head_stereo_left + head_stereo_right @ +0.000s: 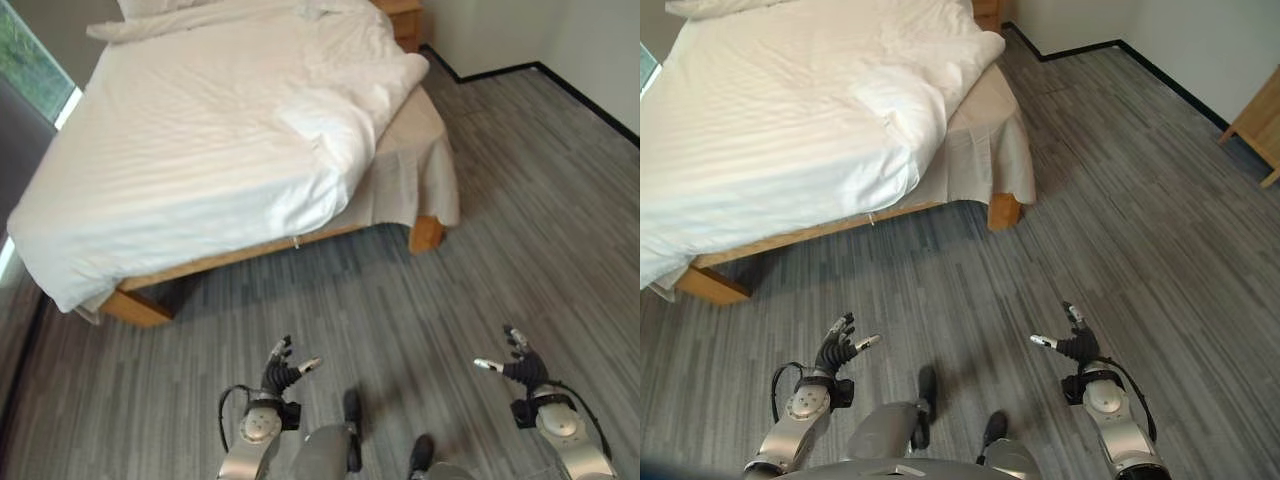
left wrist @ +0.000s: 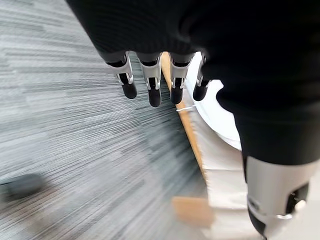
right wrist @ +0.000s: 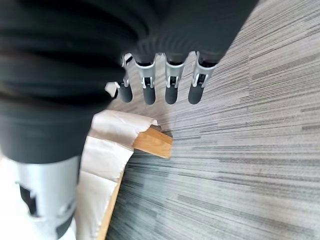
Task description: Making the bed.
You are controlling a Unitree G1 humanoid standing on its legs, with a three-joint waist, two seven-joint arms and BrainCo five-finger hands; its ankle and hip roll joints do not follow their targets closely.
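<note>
My left hand (image 1: pixel 283 371) is low in the frame, left of the middle, above the floor. Its fingers (image 2: pixel 152 87) are loose and a little bent, the thumb points to the side, and it holds nothing. My right hand (image 1: pixel 516 362) is at the lower right, at almost the same height, also relaxed and without anything in it; its fingers (image 3: pixel 170 85) hang in a row over the floor. Both hands are well apart from the bed.

Under the hands is the floor (image 1: pixel 500 250), made of grey planks with thin darker and lighter stripes. It takes the whole lower half and the right side of the frame.

The bed (image 1: pixel 270 250) stands in the upper left half, on a light wooden frame with short legs. One leg (image 1: pixel 425 233) is visible at the near right corner and another at the near left corner. A white duvet (image 1: pixel 190 160) covers most of the bed and hangs over the near edge. At the right side it is folded back and bunched, so the white sheet (image 1: pixel 415 165) under it is visible and falls down at the near right corner. A pillow (image 1: pixel 150 25) lies at the top of the frame.

Behind the bed is a wooden nightstand (image 1: pixel 405 20). The white wall (image 1: pixel 500 30) at the upper right has a black baseboard (image 1: pixel 590 100) along the floor. In the right eye view, a piece of wooden furniture (image 1: pixel 1260 125) is at the right edge.
</note>
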